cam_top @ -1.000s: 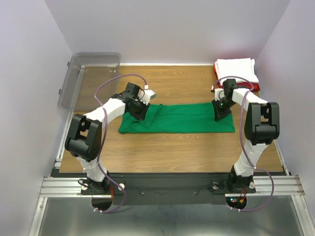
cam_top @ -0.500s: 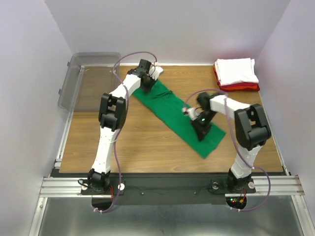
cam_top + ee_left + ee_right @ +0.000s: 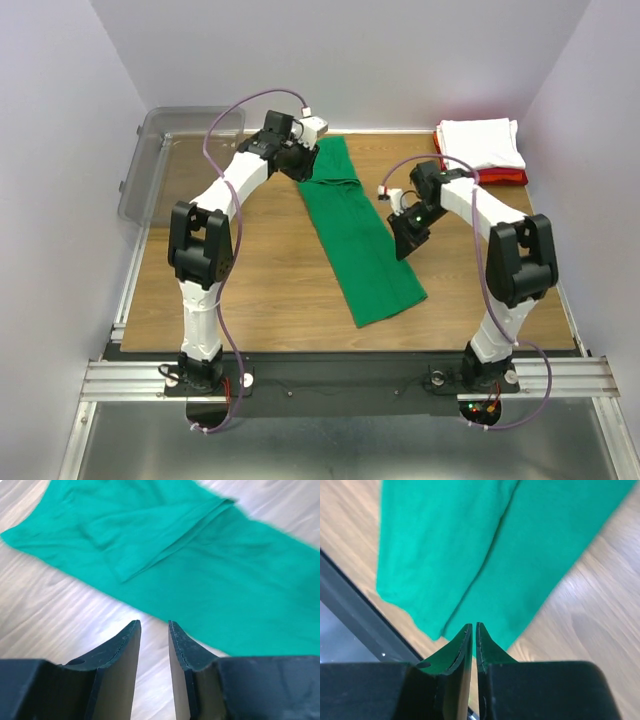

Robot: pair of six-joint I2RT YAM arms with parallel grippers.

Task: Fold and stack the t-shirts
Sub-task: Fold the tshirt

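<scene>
The green t-shirt (image 3: 360,240) lies flat on the wooden table as a long folded strip, running from the far middle towards the near right. It also shows in the left wrist view (image 3: 225,570) and in the right wrist view (image 3: 470,545). My left gripper (image 3: 303,167) is at the strip's far left end; in its wrist view (image 3: 154,625) the jaws stand a little apart and empty, above bare wood beside the cloth. My right gripper (image 3: 405,243) is just right of the strip's middle; in its wrist view (image 3: 473,626) it is shut and empty. The folded white t-shirt (image 3: 480,143) lies on the folded red t-shirt (image 3: 492,178).
A clear grey plastic bin (image 3: 180,160) stands at the back left, on the table's corner. The white and red stack sits in the back right corner. The black rail (image 3: 340,375) runs along the near edge.
The green strip has swung from lying left to right to lying far to near. The left gripper moved to the far end. The right gripper has come off the cloth to its right side.
</scene>
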